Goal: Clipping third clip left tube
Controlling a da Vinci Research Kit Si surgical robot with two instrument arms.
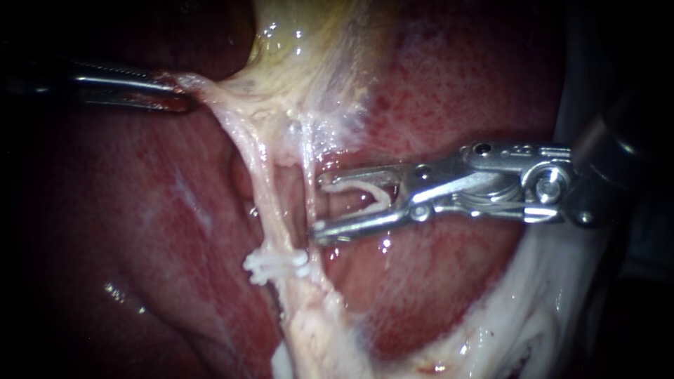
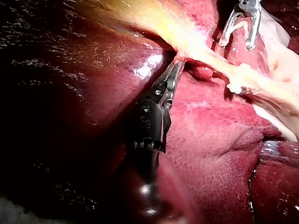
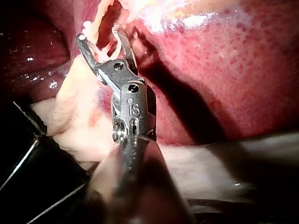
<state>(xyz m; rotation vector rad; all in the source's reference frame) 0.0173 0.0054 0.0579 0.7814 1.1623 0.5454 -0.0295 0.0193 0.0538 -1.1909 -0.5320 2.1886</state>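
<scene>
The left instrument [image 1: 175, 95] fades into shadow at far left, its hand clamped on pale yellowish gallbladder tissue [image 1: 210, 95]. The right instrument [image 1: 319, 207] has its hand wide apart, with an open white plastic clip [image 1: 361, 191] seated against both sides. Its tips touch a thin strand [image 1: 309, 186] just right of the pale left tube [image 1: 270, 203], which carries set white clips [image 1: 277, 265] lower down

Surgical lab: wet liver [image 1: 463, 77], pale tube [image 1: 270, 210], white clips [image 1: 277, 265] on it.

Bare tube [image 1: 269, 210] above the clips [image 1: 277, 267] is free; liver [image 1: 449, 281] lies behind.
</scene>
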